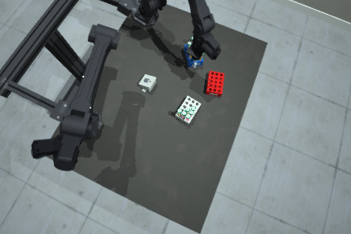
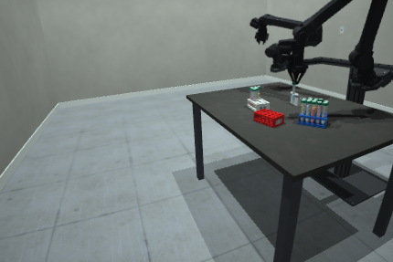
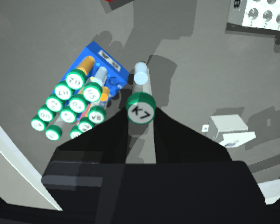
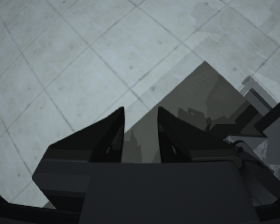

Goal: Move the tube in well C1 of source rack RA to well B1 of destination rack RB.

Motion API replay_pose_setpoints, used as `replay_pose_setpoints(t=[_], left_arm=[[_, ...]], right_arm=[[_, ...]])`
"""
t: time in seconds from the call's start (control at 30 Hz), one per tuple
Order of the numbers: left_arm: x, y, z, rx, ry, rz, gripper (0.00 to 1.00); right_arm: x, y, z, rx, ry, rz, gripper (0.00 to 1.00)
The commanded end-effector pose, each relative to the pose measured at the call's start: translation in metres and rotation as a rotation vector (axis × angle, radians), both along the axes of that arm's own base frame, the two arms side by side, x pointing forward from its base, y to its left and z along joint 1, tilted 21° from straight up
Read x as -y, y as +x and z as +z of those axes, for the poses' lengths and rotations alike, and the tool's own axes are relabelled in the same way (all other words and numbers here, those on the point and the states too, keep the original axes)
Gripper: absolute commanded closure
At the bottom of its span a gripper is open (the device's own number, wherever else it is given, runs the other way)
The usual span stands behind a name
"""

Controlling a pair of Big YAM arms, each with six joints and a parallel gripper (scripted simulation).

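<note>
Over the bench, what to log for the left gripper [image 1: 194,55] [image 2: 294,80] [image 3: 140,113]?

"Pinching a green-capped tube [image 2: 293,89] [image 3: 141,107], marked K7. Closed down to the cap's width, tips just on it. Hanging upright in the exterior view, out of any well."

"Near which rack?"

"Just beside the blue rack [image 1: 188,60] [image 2: 314,121] [image 3: 119,75], on the side toward the small white box [image 1: 149,83] [image 2: 294,99] [image 3: 225,125]. Can't confirm from the labels as the C1 tube."

"And at the white rack [image 1: 198,106] [image 2: 259,107] [image 3: 244,22]?"

"Well apart from K7. Seeing green caps at one end, bare wells at the other. Can't read B1."

"Red rack [image 1: 214,94] [image 2: 276,120]?"

"Near both blue and white, without tubes."

"Right gripper [image 2: 261,41] [image 4: 141,108]?"

"Away from the racks, partly open, gripping nothing. Pointing down near a bench corner, with floor visible beyond the fingertips."
</note>
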State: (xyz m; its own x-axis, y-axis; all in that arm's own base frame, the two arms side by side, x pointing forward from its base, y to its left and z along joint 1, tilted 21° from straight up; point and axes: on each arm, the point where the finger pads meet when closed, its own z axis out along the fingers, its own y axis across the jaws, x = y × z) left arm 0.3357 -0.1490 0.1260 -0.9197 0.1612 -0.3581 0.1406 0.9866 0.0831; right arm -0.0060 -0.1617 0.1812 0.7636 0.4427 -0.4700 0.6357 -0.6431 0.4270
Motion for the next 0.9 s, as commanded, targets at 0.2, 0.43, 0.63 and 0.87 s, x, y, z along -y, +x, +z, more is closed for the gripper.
replay_pose_setpoints(t=[0.2, 0.43, 0.63, 0.87], left_arm=[[0.028, 0.028, 0.017, 0.012, -0.008, 0.002, 1.00], [0.043, 0.044, 0.023, 0.012, -0.008, 0.002, 1.00], [0.052, 0.053, 0.026, 0.012, -0.008, 0.002, 1.00], [0.061, 0.064, 0.029, 0.016, -0.035, 0.067, 1.00]], right_arm=[[0.002, 0.001, 0.016, 0.008, -0.033, 0.000, 0.70], [0.002, 0.001, 0.016, 0.008, -0.033, 0.000, 0.70], [0.002, 0.001, 0.016, 0.008, -0.033, 0.000, 0.70], [0.002, 0.001, 0.016, 0.008, -0.033, 0.000, 0.70]])
